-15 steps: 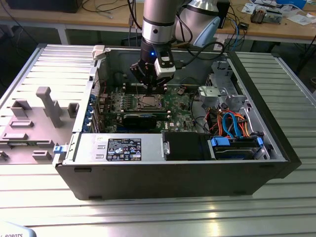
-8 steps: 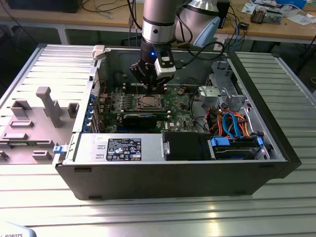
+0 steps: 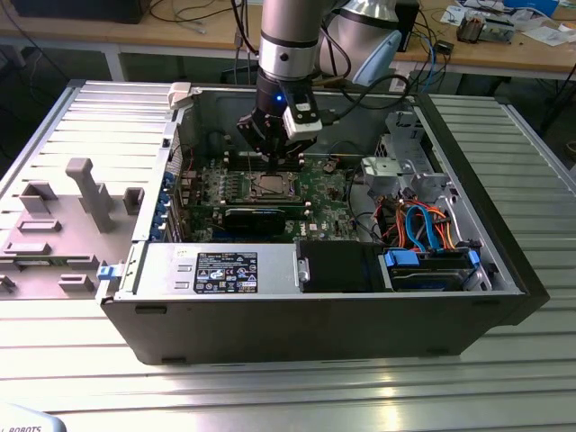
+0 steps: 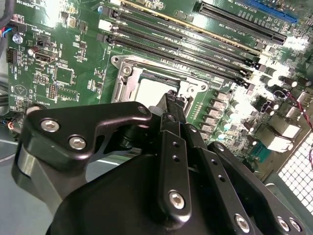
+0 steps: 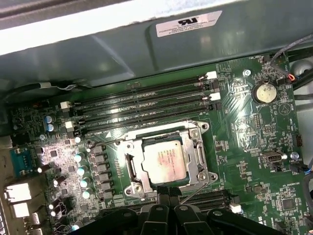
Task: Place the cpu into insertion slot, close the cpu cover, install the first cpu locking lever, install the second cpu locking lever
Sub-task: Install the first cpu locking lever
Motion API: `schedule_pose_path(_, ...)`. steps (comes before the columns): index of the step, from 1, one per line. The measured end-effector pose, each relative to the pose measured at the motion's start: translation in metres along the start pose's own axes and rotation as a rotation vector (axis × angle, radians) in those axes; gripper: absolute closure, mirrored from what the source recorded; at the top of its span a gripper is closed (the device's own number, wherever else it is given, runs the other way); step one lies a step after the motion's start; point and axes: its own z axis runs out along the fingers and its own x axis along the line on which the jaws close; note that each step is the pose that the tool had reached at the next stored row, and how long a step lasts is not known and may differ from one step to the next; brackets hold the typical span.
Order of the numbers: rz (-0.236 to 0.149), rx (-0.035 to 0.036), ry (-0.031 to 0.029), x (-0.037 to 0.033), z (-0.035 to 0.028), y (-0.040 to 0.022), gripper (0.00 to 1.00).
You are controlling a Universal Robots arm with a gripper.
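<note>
The cpu (image 5: 166,161) lies flat in the insertion slot (image 5: 131,166) on the green board, its silvery top showing through the window of the cpu cover (image 5: 194,147), which lies down over it. In the exterior view my gripper (image 3: 270,160) hangs just above the far edge of the slot (image 3: 270,186). Its black fingers are shut, tips together at the socket's rim in both wrist views (image 4: 171,95) (image 5: 169,190). One thin wire lever (image 5: 198,192) runs slantwise from beside the fingertips. A second lever (image 5: 105,142) sticks out at the opposite corner of the socket. I see nothing held between the fingers.
Long black memory slots (image 5: 142,105) run beside the socket. The open computer case (image 3: 504,270) holds a power supply (image 3: 225,270), drive bay and orange and blue cables (image 3: 423,229). A grey fixture block (image 3: 85,193) stands at the exterior view's left.
</note>
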Motion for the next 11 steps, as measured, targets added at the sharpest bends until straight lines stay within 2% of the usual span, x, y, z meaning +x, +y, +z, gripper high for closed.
schedule_pose_path(3,-0.017,-0.0520,0.0090,0.0000,-0.0001,-0.0001,0.89)
schedule_pose_path(4,-0.029,-0.0571,0.0095,0.0000,-0.0001,-0.0001,0.89)
schedule_pose_path(6,-0.090,-0.0567,0.0076,0.0000,0.0001,-0.0001,0.89)
schedule_pose_path(10,-0.169,-0.0528,0.0043,0.0000,0.0003,-0.0001,0.89)
schedule_pose_path(11,-0.171,-0.0528,0.0042,0.0000,0.0003,-0.0001,0.89)
